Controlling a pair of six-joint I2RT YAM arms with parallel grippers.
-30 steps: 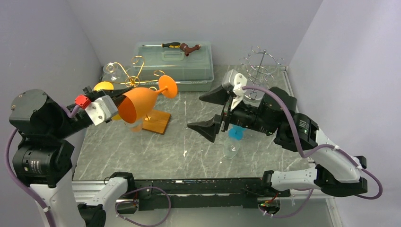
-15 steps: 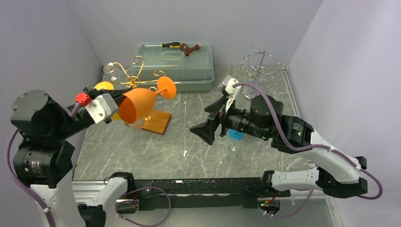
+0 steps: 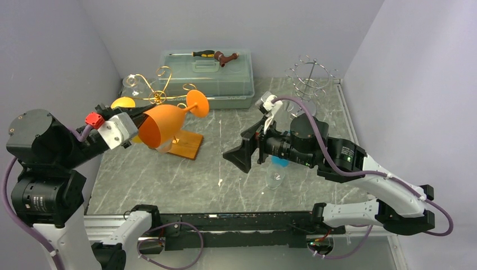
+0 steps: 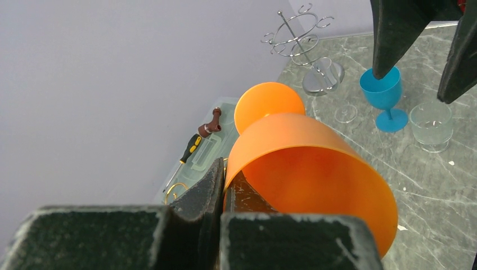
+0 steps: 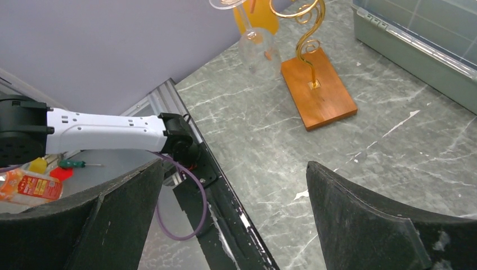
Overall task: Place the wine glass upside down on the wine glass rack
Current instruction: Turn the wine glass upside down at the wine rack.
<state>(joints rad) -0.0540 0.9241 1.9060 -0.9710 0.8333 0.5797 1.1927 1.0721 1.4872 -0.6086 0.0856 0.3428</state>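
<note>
My left gripper [image 3: 136, 120] is shut on the rim of an orange wine glass [image 3: 161, 126], held on its side in the air with its foot [image 3: 198, 103] pointing right. In the left wrist view one finger sits inside the bowl [image 4: 306, 169] and one outside, my left gripper [image 4: 226, 180] pinching the wall. The gold wire rack [image 3: 160, 84] on its orange wooden base [image 3: 187, 145] stands just behind and under the glass. My right gripper [image 3: 243, 147] is open and empty over mid-table, facing the rack base [image 5: 318, 87].
A clear glass [image 5: 259, 48] hangs upside down on the gold rack. A blue goblet [image 3: 279, 161] and a clear tumbler [image 3: 274, 179] stand under the right arm. A silver wire rack [image 3: 309, 76] is back right. A lidded clear box [image 3: 208, 76] carries a screwdriver.
The right arm has swung lower, turning its wrist, its jaws still wide. The left arm and orange glass have barely moved.
</note>
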